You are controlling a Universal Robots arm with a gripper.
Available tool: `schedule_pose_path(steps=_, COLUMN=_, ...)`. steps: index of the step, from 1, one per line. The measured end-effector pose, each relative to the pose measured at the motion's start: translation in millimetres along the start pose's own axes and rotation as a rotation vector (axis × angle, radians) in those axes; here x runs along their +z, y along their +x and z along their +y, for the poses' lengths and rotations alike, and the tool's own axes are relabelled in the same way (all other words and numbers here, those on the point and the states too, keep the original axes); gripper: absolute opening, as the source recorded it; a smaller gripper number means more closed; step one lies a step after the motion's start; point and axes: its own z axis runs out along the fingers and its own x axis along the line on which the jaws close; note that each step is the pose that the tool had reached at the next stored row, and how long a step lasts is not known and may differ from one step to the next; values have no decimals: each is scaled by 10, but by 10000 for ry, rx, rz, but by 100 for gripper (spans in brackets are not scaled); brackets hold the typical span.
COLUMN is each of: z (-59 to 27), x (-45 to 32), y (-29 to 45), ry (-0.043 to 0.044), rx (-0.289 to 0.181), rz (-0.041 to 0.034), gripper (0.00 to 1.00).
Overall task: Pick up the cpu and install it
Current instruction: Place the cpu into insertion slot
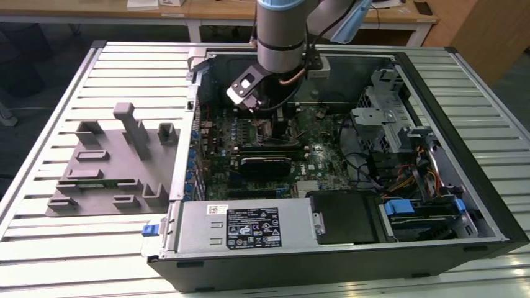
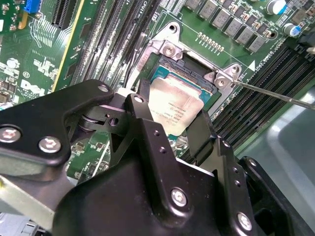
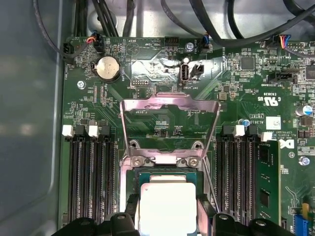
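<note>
Clamping the cpu [image 2: 174,105] by two opposite edges, the pincer [image 2: 171,118] holds it flat, metal top upward, edges parallel to the open socket [image 2: 168,50] directly beneath.

The cpu [image 2: 173,105] has a smooth, silvery metal top with a dull sheen. The end effector [image 2: 171,114] is smooth matt black, studded with bright metal screws. The socket frame [image 3: 170,110] is polished bare metal with a pinkish reflection. The motherboard [image 3: 88,110] is glossy green. The table [image 1: 49,248] is ribbed pale metal. The fixture [image 1: 112,164] on it looks like matt gray plastic. The computer case [image 1: 331,267] is matt black.
</note>
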Motion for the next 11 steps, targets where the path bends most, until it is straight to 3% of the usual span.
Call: schedule_pose_path(steps=11, z=-15, x=44, y=3, ry=1, rx=0, rz=-1, gripper=54)
